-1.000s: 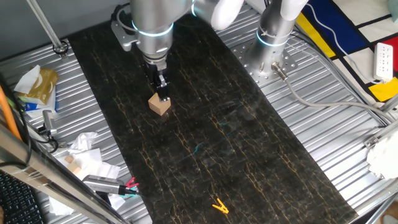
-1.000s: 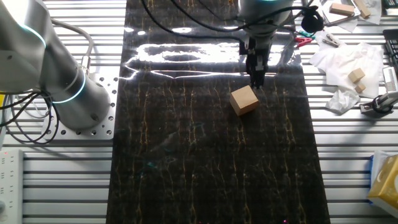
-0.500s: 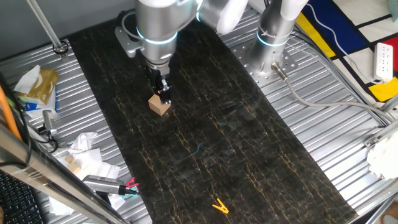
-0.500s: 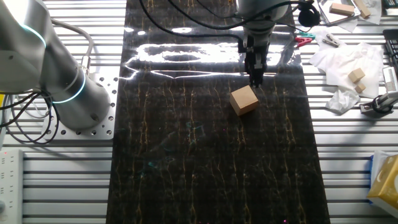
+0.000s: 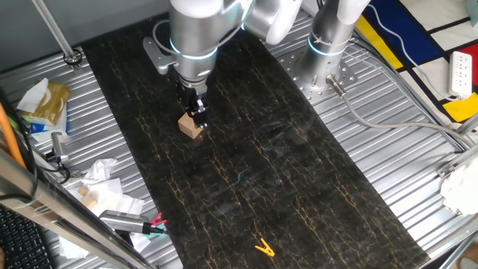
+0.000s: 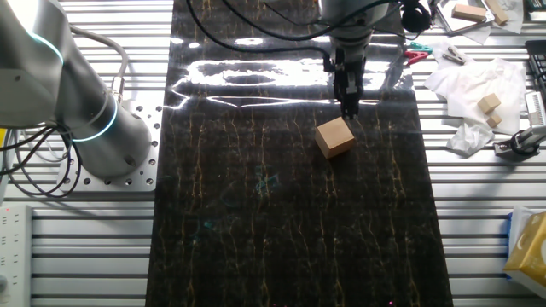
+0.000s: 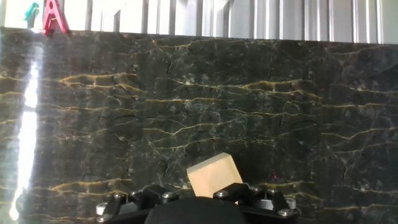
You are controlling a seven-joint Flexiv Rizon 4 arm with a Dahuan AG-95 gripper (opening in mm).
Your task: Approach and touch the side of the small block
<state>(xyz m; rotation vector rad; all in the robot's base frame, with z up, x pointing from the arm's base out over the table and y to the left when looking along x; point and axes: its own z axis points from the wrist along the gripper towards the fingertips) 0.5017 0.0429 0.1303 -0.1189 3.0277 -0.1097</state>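
Note:
The small block (image 5: pixel 191 125) is a light-brown wooden cube on the dark marbled mat (image 5: pixel 284 172). My gripper (image 5: pixel 198 113) hangs straight down with its fingers wide apart and nothing between them. Its tips are at the block's far upper edge, and I cannot tell whether they touch it. In the other fixed view the gripper (image 6: pixel 350 108) stands just behind the block (image 6: pixel 335 137). In the hand view the block (image 7: pixel 214 175) lies low at centre, right in front of the gripper body, and the fingertips are hidden.
A yellow-orange clip (image 5: pixel 264 247) lies on the mat's near end. Crumpled paper with tiny pale blocks (image 6: pixel 488 104) and tools sit off the mat on the grooved metal table. A second arm's base (image 5: pixel 328 45) stands beside the mat. A red clip (image 7: pixel 53 17) lies at the mat's left edge.
My gripper has sunk slightly and drifted a little along the mat, so its tips are lower on the block's far edge. The block has not moved.

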